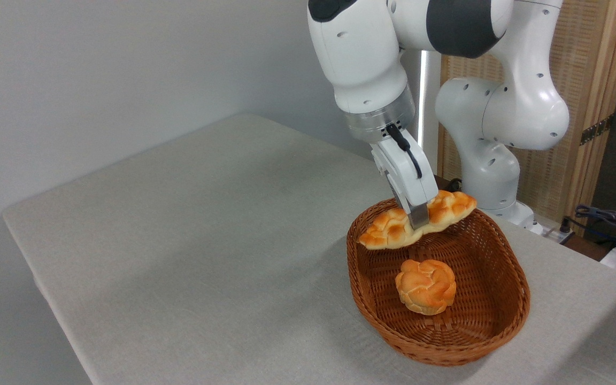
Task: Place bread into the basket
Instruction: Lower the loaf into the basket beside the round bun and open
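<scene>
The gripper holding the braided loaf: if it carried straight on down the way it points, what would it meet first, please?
Probably the basket floor at its far end, with the bread in the gripper touching down first. The round bun looks nearer the camera, though depth is uncertain.

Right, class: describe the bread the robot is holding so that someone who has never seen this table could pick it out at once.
Find the oval brown woven wicker basket at the right of the grey table. Over its far end the white arm's pincer grips a long braided golden-orange loaf. Unlike the small round knotted bun lying inside the basket, it is long with pointed ends and held in the air.
</scene>
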`<action>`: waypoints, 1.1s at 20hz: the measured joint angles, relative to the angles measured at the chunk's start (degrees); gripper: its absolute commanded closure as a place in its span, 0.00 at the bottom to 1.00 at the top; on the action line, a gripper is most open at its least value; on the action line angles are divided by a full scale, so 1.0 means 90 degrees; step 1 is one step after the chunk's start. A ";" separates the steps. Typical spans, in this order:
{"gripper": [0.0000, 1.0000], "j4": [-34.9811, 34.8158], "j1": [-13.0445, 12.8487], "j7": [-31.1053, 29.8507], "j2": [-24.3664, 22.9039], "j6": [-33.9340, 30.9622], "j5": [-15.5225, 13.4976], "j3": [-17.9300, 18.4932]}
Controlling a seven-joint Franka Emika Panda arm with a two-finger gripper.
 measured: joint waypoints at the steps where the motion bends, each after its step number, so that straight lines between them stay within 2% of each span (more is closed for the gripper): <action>1: 0.07 -0.0009 -0.0010 0.0033 0.0009 0.0023 0.0072 0.0000; 3: 0.00 -0.0025 -0.0025 0.0091 0.0020 0.0028 0.0132 -0.0003; 22: 0.00 -0.0035 -0.0066 0.0279 0.0057 0.0054 0.0158 -0.0005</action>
